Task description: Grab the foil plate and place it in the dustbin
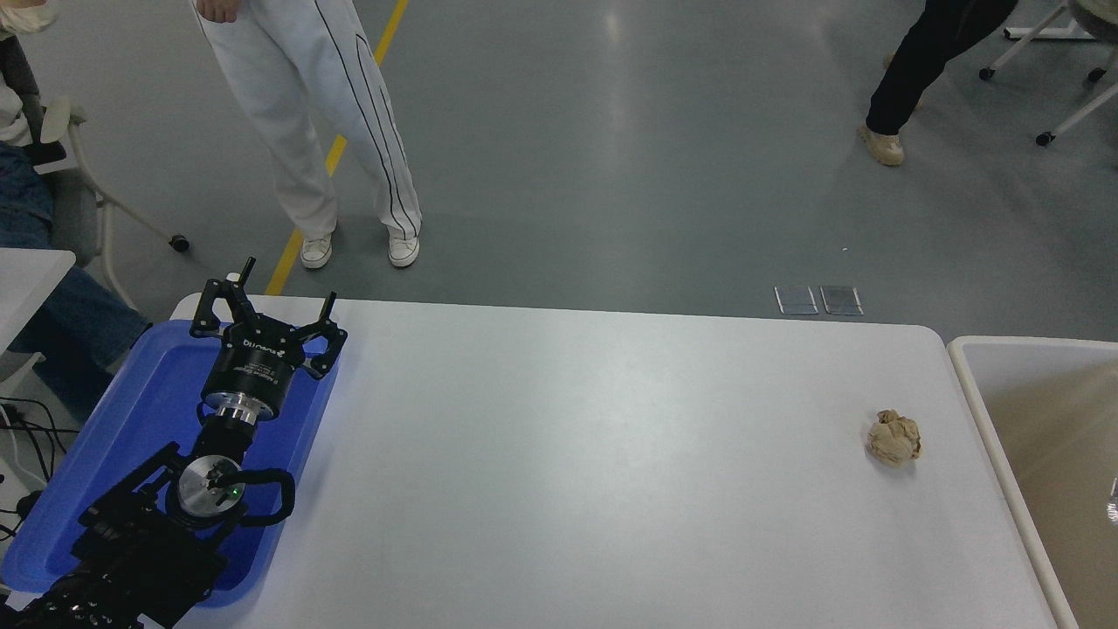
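The dustbin (978, 411), with a cream-white rim and a beige inside, stands against the table's right end, cut off by the picture's edge. A small silvery sliver (1114, 507) shows at the right edge over the bin's inside; I cannot tell whether it is the foil plate. No other part of a foil plate is in view. My left gripper (281, 293) is open and empty, parked over the blue tray at the lower left. My right arm and gripper are out of view.
A small crumpled tan paper ball (893, 437) lies on the white table (568, 454) near the bin. The blue tray (148, 393) lies at the table's left end. A person in white trousers (323, 131) stands beyond the far edge, and another in dark trousers (926, 52) at the top right.
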Controlling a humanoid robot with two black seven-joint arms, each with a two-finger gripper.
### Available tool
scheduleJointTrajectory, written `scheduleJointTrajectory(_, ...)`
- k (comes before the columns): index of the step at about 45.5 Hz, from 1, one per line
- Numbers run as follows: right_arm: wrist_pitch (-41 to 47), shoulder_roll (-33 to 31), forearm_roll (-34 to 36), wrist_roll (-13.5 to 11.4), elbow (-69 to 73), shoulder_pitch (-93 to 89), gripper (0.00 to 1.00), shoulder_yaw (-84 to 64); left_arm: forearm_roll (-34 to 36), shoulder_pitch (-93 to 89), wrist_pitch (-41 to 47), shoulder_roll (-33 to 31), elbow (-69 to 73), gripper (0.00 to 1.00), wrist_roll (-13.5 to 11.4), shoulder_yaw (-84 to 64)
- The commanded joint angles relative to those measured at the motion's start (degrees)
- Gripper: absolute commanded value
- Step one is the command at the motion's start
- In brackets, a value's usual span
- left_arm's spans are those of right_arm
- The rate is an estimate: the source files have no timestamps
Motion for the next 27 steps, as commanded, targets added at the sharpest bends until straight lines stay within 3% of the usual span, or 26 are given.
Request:
scheduleJointTrajectory(1,-6.34,3.98,5.48,-0.02,-7.73,-9.71,0.00,5.38,0.00,0.00,0.01,0.00,-0.01,1.00,0.00,0.00)
scheduleJointTrajectory(12,-10.73,11.10,13.83,-0.37,-20.56,-19.29,0.00,5.65,0.00,0.00,0.01,0.00,-0.01,1.00,0.00,0.00)
scheduleJointTrajectory(27,-19.26,13.48,15.77,-1.60,-22.15,-22.99,0.00,6.26,0.00,0.00,0.01,0.00,-0.01,1.00,0.00,0.00)
